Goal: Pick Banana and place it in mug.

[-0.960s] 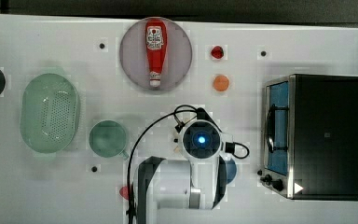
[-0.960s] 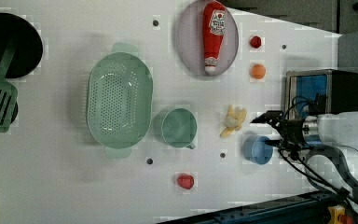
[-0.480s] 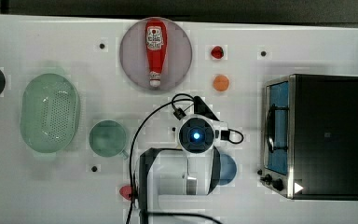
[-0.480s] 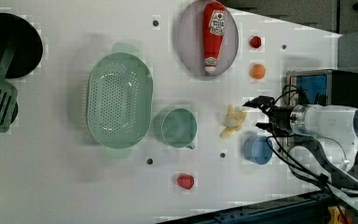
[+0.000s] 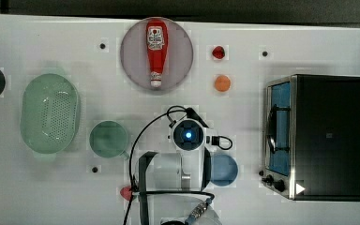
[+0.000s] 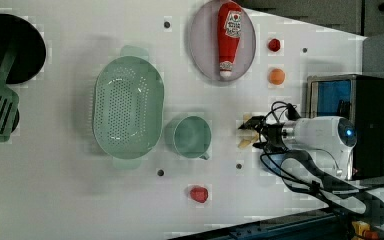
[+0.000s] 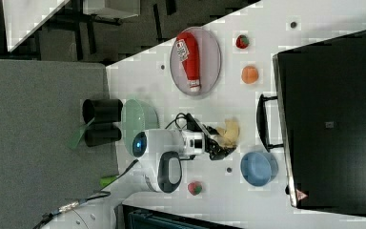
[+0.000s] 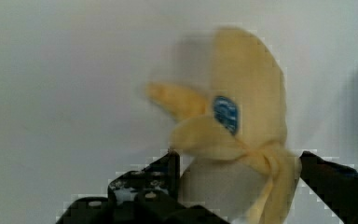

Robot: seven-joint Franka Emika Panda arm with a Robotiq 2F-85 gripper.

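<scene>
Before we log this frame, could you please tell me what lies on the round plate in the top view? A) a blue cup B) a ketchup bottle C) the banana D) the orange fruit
B: the red ketchup bottle lies on the plate, while the banana sits between the fingers of the gripper.

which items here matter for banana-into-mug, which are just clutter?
Job:
banana, lying on the table between the fingers of the gripper
mug, dull green, nothing in it

Clutter:
colander
ketchup bottle on the plate
blue cup
orange fruit
two red strawberries
toaster oven
</scene>
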